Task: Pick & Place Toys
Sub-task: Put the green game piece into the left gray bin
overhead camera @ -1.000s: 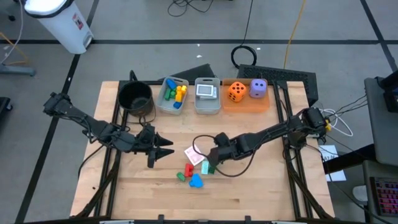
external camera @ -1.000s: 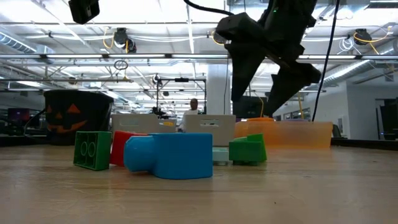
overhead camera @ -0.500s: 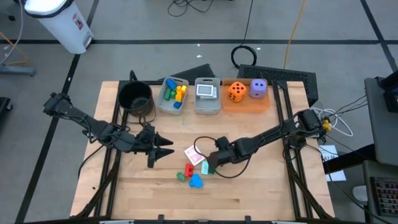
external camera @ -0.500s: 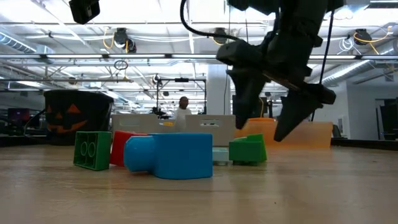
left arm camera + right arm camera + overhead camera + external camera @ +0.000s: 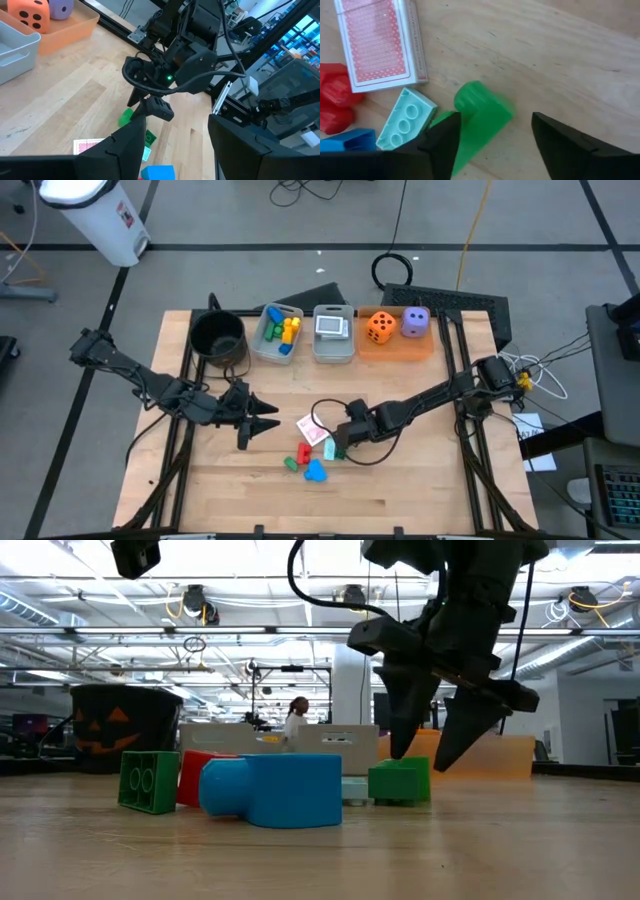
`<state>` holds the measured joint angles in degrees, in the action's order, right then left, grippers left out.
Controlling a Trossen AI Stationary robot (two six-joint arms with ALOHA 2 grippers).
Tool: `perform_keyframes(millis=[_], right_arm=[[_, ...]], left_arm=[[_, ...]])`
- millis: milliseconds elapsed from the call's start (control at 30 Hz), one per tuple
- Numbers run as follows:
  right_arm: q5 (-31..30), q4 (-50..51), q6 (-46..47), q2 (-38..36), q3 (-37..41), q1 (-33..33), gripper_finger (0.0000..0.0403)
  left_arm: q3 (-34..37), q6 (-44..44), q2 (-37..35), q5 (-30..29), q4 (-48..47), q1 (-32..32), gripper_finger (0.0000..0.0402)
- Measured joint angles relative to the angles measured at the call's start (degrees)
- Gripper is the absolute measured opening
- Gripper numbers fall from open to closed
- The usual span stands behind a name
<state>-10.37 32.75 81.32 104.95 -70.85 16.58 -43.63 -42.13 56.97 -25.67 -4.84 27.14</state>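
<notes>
I count two dice (image 5: 380, 327) upper centre; my right pincer (image 5: 490, 142) is spread astride one green block (image 5: 481, 120), left pincer (image 5: 268, 418) spread mid-left.

black pot (image 5: 218, 337), two clear bins (image 5: 333, 348), orange tray (image 5: 396, 344), wooden table (image 5: 420, 480)

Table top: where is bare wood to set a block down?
Bare wood lies between the orange tray and the right gripper, and along the near edge under the left gripper. Crowded: the toy cluster around the blue block.
</notes>
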Motion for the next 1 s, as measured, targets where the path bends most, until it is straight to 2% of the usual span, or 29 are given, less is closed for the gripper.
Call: perform_keyframes(millis=[233,433,567,700,833,1000], right_arm=[[1.5,-2.3,0.6,-0.1,2.5,0.0,0.0145],[2.8,-6.6,1.1,-0.3,4.1,0.0,0.0086],[2.9,-8.8,-0.1,-0.5,4.2,0.0,0.0067],[3.0,-12.4,-0.5,-1.2,4.4,-0.1,0.0066],[0.9,-18.9,-0.8,-3.6,4.4,-0.7,0.0057],[-2.4,-24.9,-4.8,-8.4,4.3,-2.5,0.0024]], left_arm=[[0.0,0.0,0.0,0.0,0.0,0.0,0.0223],[0.0,-0.2,0.0,0.0,0.0,0.0,0.0223],[0.0,-0.4,0.0,0.0,0.0,0.0,0.0223],[0.0,-0.4,0.0,0.0,0.0,0.0,0.0223],[0.0,-0.2,0.0,0.0,0.0,0.0,0.0223],[0.0,-0.1,0.0,0.0,-0.1,0.0,0.0223]])
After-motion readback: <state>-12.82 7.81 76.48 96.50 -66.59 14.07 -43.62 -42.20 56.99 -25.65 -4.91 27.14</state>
